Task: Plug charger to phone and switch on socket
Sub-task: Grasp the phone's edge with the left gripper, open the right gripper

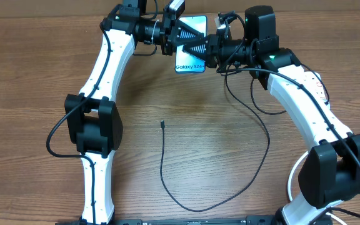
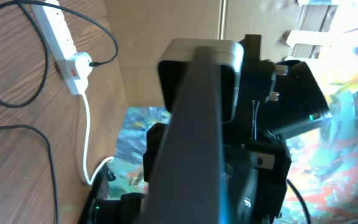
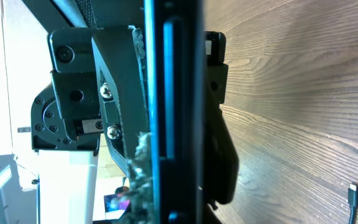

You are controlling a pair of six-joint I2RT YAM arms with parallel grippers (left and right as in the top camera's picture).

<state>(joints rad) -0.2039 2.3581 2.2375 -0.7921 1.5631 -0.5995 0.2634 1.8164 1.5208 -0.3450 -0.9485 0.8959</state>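
**Phone, charger and socket at the far middle of the table.** The phone (image 1: 190,64) faces the overhead camera with its cyan screen up and the dark "Galaxy S24+" line at its near end. Its far part is covered by the two claws that meet over it. The left gripper (image 1: 181,31) reaches in from the left and is clamped narrow on the phone. In the left wrist view the phone's dark edge (image 2: 191,143) runs lengthwise through the frame. The right gripper (image 1: 195,47) reaches in from the right and lies over the screen. The right wrist view shows only the phone's edge (image 3: 173,112) with the other arm's hardware behind it, so how wide this claw stands cannot be told. The phone is raised off the table.

The charger (image 1: 167,181) is plugged into the socket and its cable lies on the wood, well apart from the phone. Its small plug tip (image 1: 162,124) is free near the table's centre and also shows in the right wrist view (image 3: 353,196). The thin black cable loops toward the near edge and back up to the right.

The socket (image 2: 56,28), a white power strip with a thick white cord (image 2: 87,137), lies at the right side, largely behind the right arm in the overhead view.
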